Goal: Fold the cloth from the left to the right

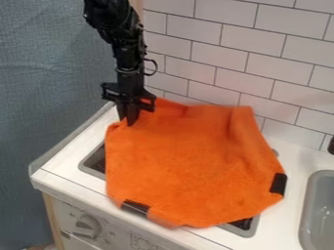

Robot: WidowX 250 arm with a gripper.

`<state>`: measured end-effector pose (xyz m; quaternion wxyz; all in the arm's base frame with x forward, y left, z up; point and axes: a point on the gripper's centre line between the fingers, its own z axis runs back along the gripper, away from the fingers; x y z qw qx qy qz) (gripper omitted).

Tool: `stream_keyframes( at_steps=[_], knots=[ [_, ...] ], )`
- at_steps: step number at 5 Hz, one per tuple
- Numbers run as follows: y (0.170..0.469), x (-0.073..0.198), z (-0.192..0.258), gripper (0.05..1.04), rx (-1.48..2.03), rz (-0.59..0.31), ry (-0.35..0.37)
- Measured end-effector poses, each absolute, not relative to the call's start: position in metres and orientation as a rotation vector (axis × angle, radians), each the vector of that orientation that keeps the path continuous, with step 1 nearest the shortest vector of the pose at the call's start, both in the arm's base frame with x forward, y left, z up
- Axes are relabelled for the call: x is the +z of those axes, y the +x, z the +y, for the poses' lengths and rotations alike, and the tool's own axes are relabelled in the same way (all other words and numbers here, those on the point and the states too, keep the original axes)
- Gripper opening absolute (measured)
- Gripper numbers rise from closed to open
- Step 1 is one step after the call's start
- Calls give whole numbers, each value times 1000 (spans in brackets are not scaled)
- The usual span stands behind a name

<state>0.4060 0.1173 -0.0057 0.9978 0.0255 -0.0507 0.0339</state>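
The black gripper (pixel 130 117) points down at the upper left edge of the orange cloth (pixel 189 156), its tip against the fabric. The cloth lies spread over the stove top and hangs a little over the counter's front edge. Raised folds run along its back edge near the wall, and some fabric stands up just right of the gripper. Whether any cloth is held cannot be made out.
Dark stove parts show from under the cloth at the left (pixel 93 162) and the lower right. A grey sink (pixel 320 210) is set in the counter at the right. White wall tiles (pixel 248 58) rise behind, and a stove knob (pixel 87 225) sits on the front panel.
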Motion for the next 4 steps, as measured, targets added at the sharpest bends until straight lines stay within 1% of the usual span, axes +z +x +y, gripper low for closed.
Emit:
stream_keyframes(
  at_steps=[1, 2, 3, 4],
  knots=[
    [406, -9, 98, 64, 37, -94, 10],
    [409, 19, 76, 64, 7, -116, 6],
    [408, 48, 38, 64, -52, -149, -33],
    [400, 66, 15, 64, -79, -179, -71]
  ],
)
